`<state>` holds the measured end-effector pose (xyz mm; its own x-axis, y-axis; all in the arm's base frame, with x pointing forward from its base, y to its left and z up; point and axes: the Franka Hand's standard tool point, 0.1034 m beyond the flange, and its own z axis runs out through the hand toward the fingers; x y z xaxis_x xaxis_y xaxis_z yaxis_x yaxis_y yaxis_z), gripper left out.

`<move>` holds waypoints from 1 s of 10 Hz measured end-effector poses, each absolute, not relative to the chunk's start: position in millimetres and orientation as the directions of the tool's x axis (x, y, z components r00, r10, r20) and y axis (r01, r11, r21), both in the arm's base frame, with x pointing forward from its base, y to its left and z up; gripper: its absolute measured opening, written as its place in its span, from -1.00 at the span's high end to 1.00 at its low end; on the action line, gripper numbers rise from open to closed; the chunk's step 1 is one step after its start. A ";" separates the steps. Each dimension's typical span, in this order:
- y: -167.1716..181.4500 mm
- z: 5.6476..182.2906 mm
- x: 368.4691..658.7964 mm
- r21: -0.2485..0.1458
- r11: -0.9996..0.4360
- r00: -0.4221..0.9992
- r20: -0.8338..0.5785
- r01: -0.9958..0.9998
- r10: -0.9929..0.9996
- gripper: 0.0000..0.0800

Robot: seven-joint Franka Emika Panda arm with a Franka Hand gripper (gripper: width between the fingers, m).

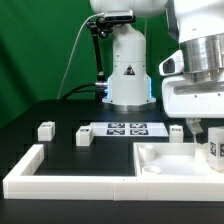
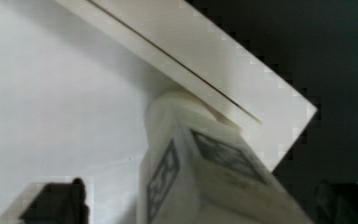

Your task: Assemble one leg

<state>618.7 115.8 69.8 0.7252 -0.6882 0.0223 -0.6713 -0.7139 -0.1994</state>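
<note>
Tray-like part (image 1: 152,152), white, raised rim, lies flat on the black table. One leg (image 1: 213,148) stands inside its outline, toward the rim on the exterior view's right. Cannot tell whether the leg's lower end touches the tray floor.

Leg: stubby white block, upright, long axis vertical and in line with the gripper (image 1: 208,135) directly above the tray. Its black-and-white tag faces the exterior camera. In the wrist view the leg (image 2: 211,160) runs lengthwise away from the camera. Its far end meets the tray (image 2: 51,100) close beside the rim (image 2: 194,60), and the tag shows on the side face.

Gripper: fingers (image 2: 51,205) sit one on each side of the leg, spread apart. A thin strip of background shows between each finger and the leg. No clamp seen.

Beyond the tray's far rim:
- one loose leg (image 1: 177,130), just beside the rim;
- the marker board (image 1: 125,128), flat, further toward the exterior view's left;
- two more legs (image 1: 84,135) (image 1: 45,129), well apart from the tray on the same side.

The L-shaped border wall (image 1: 60,180) lies against the tray's rim at the exterior view's front and extends away from it.
</note>
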 end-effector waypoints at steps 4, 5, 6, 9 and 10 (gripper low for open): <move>124.4 75.9 623.1 -0.113 -0.943 0.942 0.094 -0.312 -0.323 -0.62; 125.6 77.3 624.0 -0.088 -0.974 0.971 0.107 -0.207 -0.216 -0.62; 123.4 77.4 624.3 -0.072 -0.991 0.986 0.113 -0.113 -0.121 -0.62; 111.7 76.8 626.2 -0.052 -0.997 0.991 0.127 0.048 0.042 -0.62; 112.2 76.8 626.1 -0.052 -0.997 0.991 0.127 0.049 0.042 -0.41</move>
